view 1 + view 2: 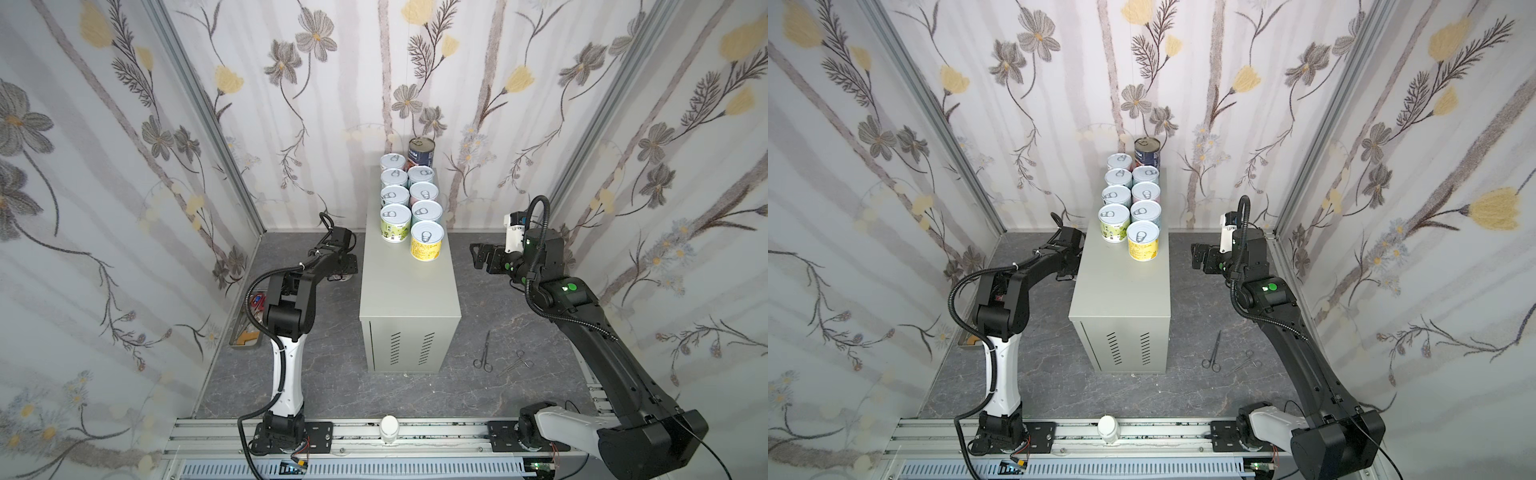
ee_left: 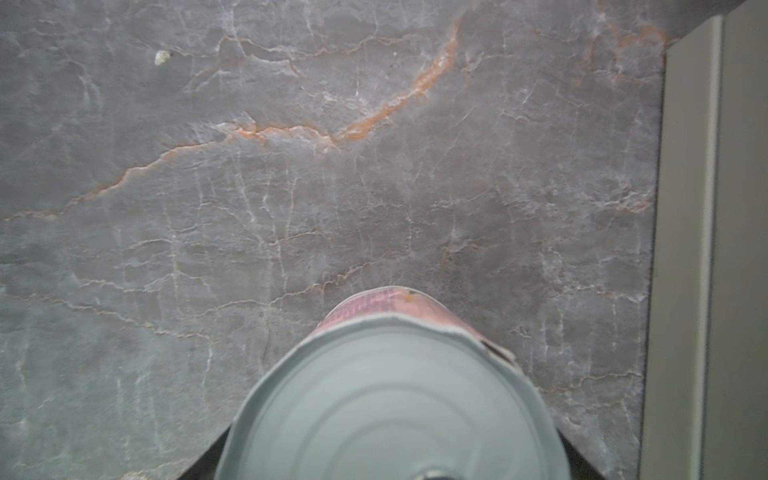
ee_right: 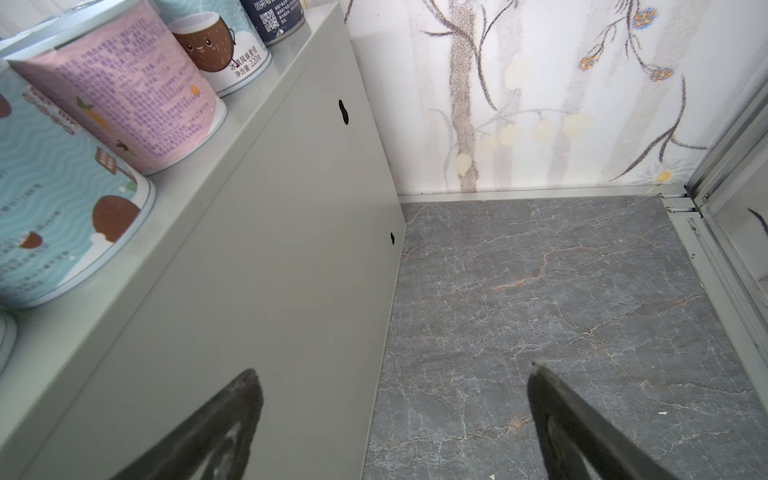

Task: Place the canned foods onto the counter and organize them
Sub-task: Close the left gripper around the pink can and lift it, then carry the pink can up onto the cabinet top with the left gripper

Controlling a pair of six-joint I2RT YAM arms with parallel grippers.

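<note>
The counter (image 1: 409,291) stands in the middle of the stall. Nine of the cans (image 1: 424,192) are packed on its top in two close rows, at the end away from the vent slots. The tall dark can (image 1: 421,151) stands at the very back of the counter, in the right-hand row. The yellow can (image 1: 427,245) is frontmost in that row, and the green can (image 1: 395,226) heads the left row just beside it.

The tenth, a pink can (image 2: 390,395), is down on the marbled floor (image 2: 291,187) to the left of the counter, close to its side wall. The left tool (image 1: 345,268) is lowered over it there. In the left wrist view the can's pale round end sits between the jaws, with a dark sliver of finger at either side. The jaws have pinched the can.

The right tool (image 1: 478,254) hangs to the right of the counter, about level with its top and apart from it, pointing toward the back wall. Its jaws are spread wide with nothing between them.

On the floor to the right of the counter, near its vented end, lie a pair of scissors (image 1: 484,353) and a small clamp (image 1: 517,361), just beside each other.
</note>
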